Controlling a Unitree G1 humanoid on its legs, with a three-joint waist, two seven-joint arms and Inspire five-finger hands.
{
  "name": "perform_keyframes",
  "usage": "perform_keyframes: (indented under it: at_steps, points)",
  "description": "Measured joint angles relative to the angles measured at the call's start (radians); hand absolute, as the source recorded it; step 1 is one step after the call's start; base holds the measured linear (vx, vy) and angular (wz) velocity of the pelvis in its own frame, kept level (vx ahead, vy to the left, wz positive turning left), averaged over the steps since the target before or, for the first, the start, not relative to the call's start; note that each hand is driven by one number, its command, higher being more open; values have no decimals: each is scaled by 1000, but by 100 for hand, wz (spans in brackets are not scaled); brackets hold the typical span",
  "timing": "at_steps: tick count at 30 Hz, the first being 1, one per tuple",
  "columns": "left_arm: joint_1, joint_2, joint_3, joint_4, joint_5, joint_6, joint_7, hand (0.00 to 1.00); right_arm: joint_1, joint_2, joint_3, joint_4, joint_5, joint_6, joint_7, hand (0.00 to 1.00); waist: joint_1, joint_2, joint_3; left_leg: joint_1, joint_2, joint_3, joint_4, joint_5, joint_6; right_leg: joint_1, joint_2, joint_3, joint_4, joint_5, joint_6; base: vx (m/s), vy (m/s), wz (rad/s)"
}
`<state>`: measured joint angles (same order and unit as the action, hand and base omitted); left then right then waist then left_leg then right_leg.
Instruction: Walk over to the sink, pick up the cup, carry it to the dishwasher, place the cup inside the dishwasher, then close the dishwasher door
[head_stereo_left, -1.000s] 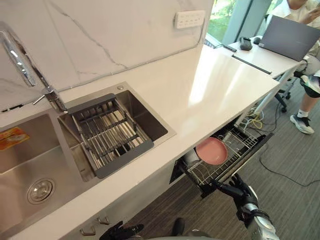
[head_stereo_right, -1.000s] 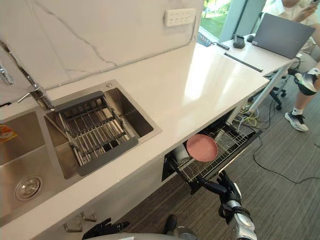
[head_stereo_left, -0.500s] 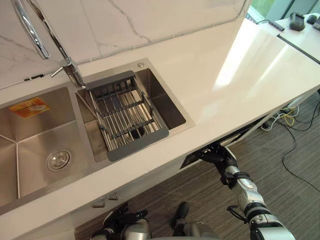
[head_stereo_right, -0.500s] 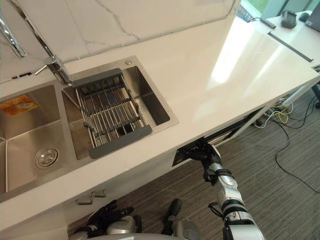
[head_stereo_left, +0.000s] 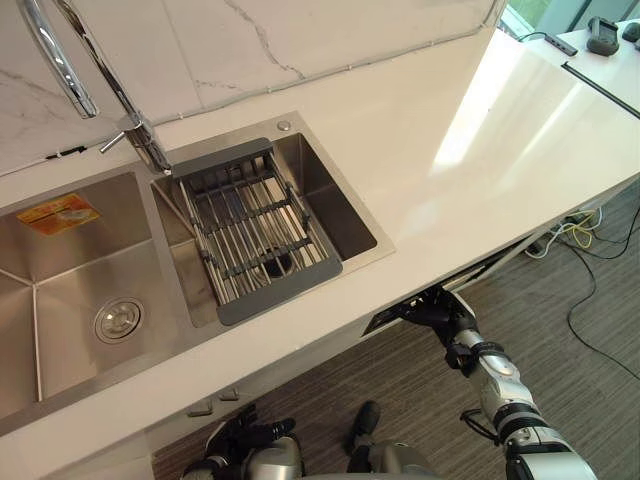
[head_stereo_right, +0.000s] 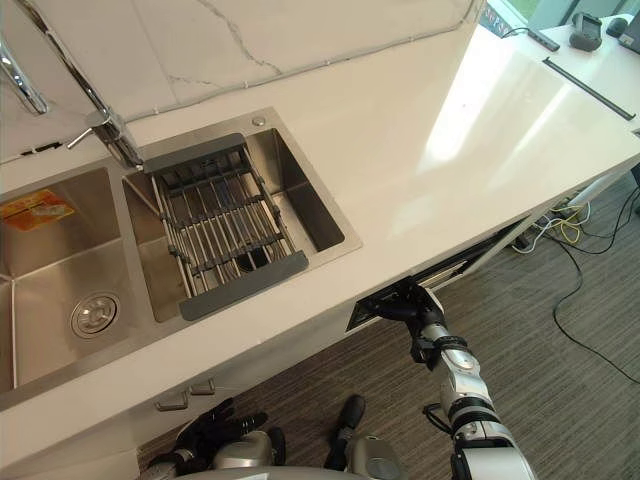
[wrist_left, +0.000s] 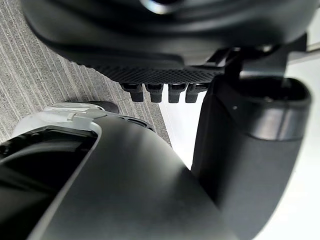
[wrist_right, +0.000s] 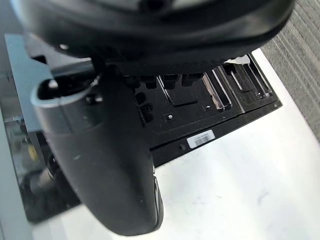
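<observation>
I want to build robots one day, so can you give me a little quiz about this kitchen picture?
1. True or false: the grey rack lies on the white counter.
2. Which robot hand is at the dishwasher door? A) left B) right
3. Fill in: the shiny tap stands behind the ___.
Key: 1 false, it sits in the sink. 2 B, the right robot hand. 3 sink.
</observation>
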<state>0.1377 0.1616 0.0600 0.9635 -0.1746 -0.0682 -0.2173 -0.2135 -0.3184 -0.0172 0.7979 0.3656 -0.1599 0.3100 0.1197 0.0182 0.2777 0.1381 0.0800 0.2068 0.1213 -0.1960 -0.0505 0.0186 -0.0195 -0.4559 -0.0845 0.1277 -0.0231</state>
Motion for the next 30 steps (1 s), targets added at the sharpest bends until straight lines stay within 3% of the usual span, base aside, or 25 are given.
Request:
perform_keyframes:
  at_steps: [6, 12, 19, 30]
  points:
    - [7, 0, 1, 16, 4, -28, 17, 100, 176, -3, 21, -230, -139, -33, 42, 100, -38, -3, -4, 36, 2, 30, -17, 0, 0, 17, 5, 22, 0, -2, 2, 18, 83, -11]
    - [12, 17, -15, 31, 18, -39, 22, 100, 297, 28, 22, -252, -240, -41, 44, 100, -53, -28, -47, 50, -2, 47, -38, 0, 0, 18, 4, 31, -1, -4, 5, 19, 88, -4]
    - [13, 20, -29, 59, 21, -41, 40, 100, 386, 76, 17, -136, -324, -42, 4, 100, -82, -28, -85, 66, -6, 49, -46, 2, 1, 26, 2, 33, -2, -3, 6, 14, 66, -1]
    - [19, 17, -27, 65, 38, -51, 87, 100, 414, 126, -139, 41, -325, -88, -99, 100, -94, -30, -111, 77, -11, 52, -53, 8, 0, 33, -2, 38, -8, -2, 9, -27, 22, -1]
